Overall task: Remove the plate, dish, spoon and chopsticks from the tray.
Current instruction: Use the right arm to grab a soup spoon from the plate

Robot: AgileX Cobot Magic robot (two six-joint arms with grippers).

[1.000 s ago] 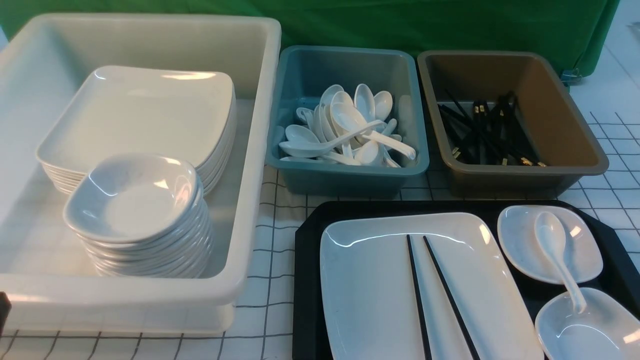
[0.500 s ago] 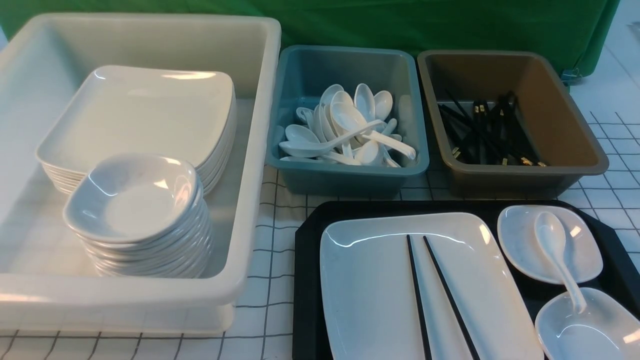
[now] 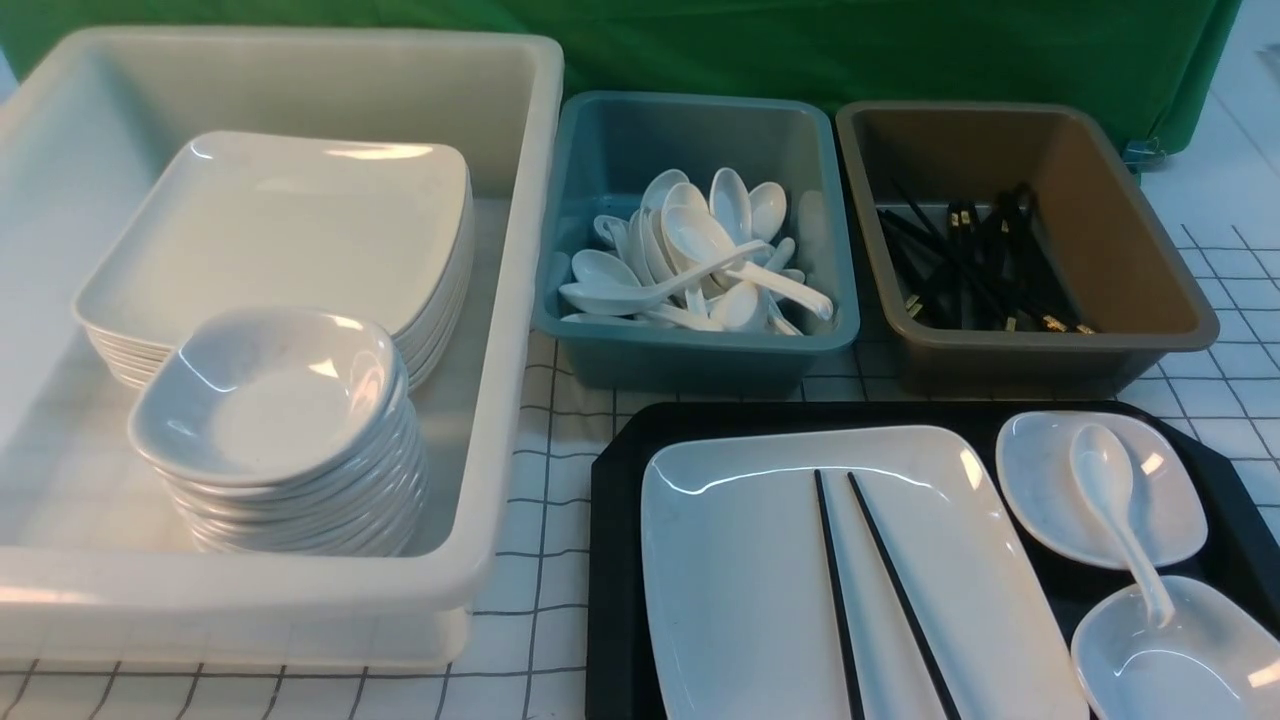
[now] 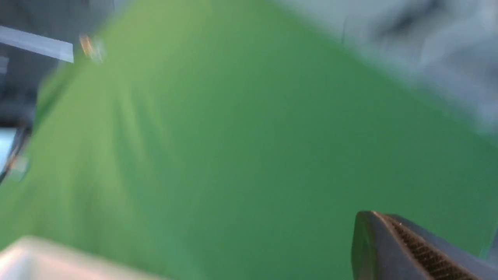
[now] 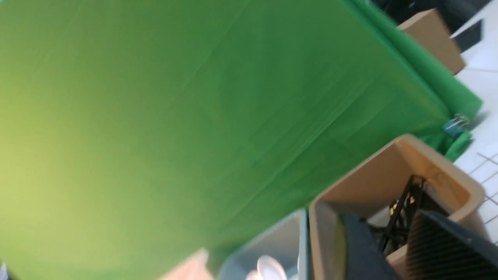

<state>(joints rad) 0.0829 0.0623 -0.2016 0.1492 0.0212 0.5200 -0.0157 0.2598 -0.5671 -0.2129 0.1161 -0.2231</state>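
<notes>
Chopsticks [image 3: 835,595] lie side by side on the plate [image 3: 740,580], closer together at the far ends. The plate sits on the tray [image 3: 615,520]. Spoon [image 3: 1120,530] bridges two dishes on the tray's right side: bowl in the far dish [image 3: 1040,500], handle end in the near dish [image 3: 1190,670]. Nothing looks cleared yet. Neither gripper shows in the front cam, and no tray item shows in either wrist cam.

Right gripper [image 5: 389,237]: fingers apart, nothing btwn them. Straight ahead of it is the brown bin [image 5: 389,171] w/ black sticks, and the teal bin [image 5: 272,241] is next to that. Left gripper [image 4: 404,252]: only one finger in view against a blurred green backdrop; clenched, nothing seen in it.

Step in hand, prob.: right arm goes for the chopsticks, since they lie on top of the plate. To do it well, come down across both sticks at mid-length w/ jaws square to them and pinch both at once. The glossy plate lets sticks slide, so close slowly & lift level. After that the plate is free to go to the white bin [image 3: 520,300].
</notes>
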